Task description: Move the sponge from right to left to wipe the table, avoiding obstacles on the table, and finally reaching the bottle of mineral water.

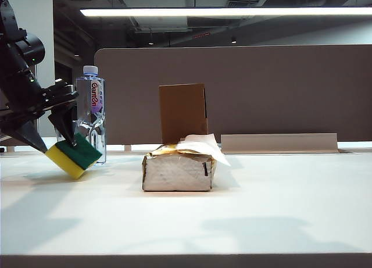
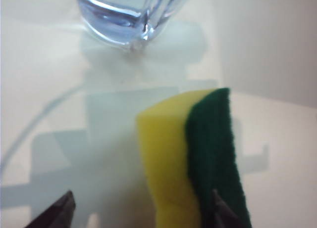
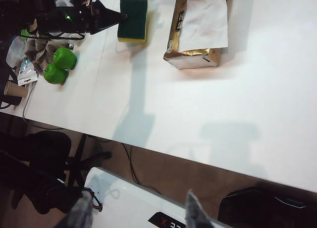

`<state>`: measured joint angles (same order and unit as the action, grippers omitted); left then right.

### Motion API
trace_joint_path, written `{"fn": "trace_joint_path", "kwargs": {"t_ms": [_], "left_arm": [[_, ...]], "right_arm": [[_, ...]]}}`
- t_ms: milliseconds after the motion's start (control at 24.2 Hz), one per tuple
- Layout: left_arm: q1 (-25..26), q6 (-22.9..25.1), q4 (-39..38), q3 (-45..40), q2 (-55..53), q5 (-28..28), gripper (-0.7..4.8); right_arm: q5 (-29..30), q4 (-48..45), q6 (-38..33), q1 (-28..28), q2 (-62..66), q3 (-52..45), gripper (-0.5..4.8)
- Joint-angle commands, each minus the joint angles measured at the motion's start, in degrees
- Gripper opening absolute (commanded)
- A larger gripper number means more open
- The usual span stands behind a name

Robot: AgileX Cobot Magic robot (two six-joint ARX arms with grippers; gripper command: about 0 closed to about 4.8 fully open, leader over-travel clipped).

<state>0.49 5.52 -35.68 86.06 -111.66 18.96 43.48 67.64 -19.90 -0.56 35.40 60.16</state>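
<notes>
a wide white table (image 1: 279, 204) fills the lower half of the exterior frame, with a brown cardboard box (image 1: 182, 112) standing upright at centre and a silver tissue pack (image 1: 178, 170) lying just in front of it, white tissue poking out of the top. at the left edge of the frame the left gripper (image 1: 53, 141) reaches in from a black arm, its fingers set either side of the sponge (image 1: 74, 156), which tilts on its lower corner on the table with the green layer uppermost, just beside the bottle of mineral water (image 1: 91, 112). in the left wrist view the jaws stand wide: one fingertip (image 2: 220, 208) sits at the sponge's green face, the other is well clear of the yellow side, so the grip looks let go rather than clamped. the right gripper (image 3: 136, 210) hangs off the table's near edge, high over the floor, spread apart and holding nothing. the sweep past both obstacles appears finished and the step in hand looks like the release at the bottle. the next move likely calls for lifting the left arm straight away without nudging the bottle.
</notes>
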Motion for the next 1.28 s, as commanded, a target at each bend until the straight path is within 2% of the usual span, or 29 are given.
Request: {"fn": "trace_joint_path", "kwargs": {"t_ms": [41, 165, 207, 331, 372, 413, 455, 537, 661, 702, 744, 785, 826, 1074, 1281], "left_arm": [[0.1, 0.1, -0.1, 0.4, 0.9, 0.4, 3.82], [0.1, 0.1, 0.0, 0.4, 1.4, 0.5, 3.90], [0.1, 0.1, 0.0, 0.4, 1.7, 0.5, 4.09], [0.1, 0.1, 0.2, 0.4, 2.7, 0.3, 3.99], [0.1, 0.5, 0.4, 0.4, 3.0, 0.3, 3.60], [0.1, 1.0, 0.7, 0.4, 3.2, 0.3, 2.03], [0.1, 1.8, 0.8, 0.4, 3.5, 0.3, 0.91], [0.1, 2.3, 1.0, 0.3, 4.2, 0.4, -0.08], [0.1, 2.6, 1.4, 0.4, 4.5, 0.2, 0.03], [0.1, 2.6, 1.5, 0.4, 4.6, 0.2, 0.45], [0.1, 2.6, 1.5, 0.4, 4.8, 0.1, 1.37], [0.1, 2.2, 1.4, 0.4, 5.0, -0.4, 2.67], [0.1, 1.6, 1.2, 0.4, 5.2, -0.9, 3.00], [0.1, 1.5, -1.0, 0.4, 8.1, -1.1, 3.11], [0.1, 1.6, -1.3, 0.4, 16.1, -1.2, 3.10]], "right_arm": [[0.3, -0.1, 0.1, 0.0, -0.5, 0.2, 2.41], [0.3, -0.1, 0.2, 0.0, -0.5, 0.2, 2.41], [0.3, -0.1, 0.2, 0.0, -0.5, 0.2, 2.42], [0.3, -0.1, 0.3, 0.0, -0.5, 0.2, 2.41], [0.3, -0.1, 0.3, 0.0, -0.5, 0.2, 2.41], [0.3, -0.1, 0.3, 0.0, -0.5, 0.2, 2.41], [0.3, -0.1, 0.3, 0.0, -0.5, 0.2, 2.41], [0.3, -0.2, 0.3, 0.0, -0.5, 0.2, 2.41], [0.2, -0.2, 0.3, 0.0, -0.5, 0.2, 2.41], [0.2, -0.1, 0.3, 0.0, -0.5, 0.2, 2.41], [0.2, -0.1, 0.3, 0.0, -0.5, 0.2, 2.41], [0.2, -0.1, 0.3, 0.0, -0.5, 0.2, 2.41], [0.2, -0.1, 0.3, 0.0, -0.5, 0.2, 2.41], [0.2, -0.2, 0.3, 0.1, -0.5, 0.2, 2.41], [0.1, -0.3, 0.7, 0.7, -0.5, 0.2, 2.41]]}}
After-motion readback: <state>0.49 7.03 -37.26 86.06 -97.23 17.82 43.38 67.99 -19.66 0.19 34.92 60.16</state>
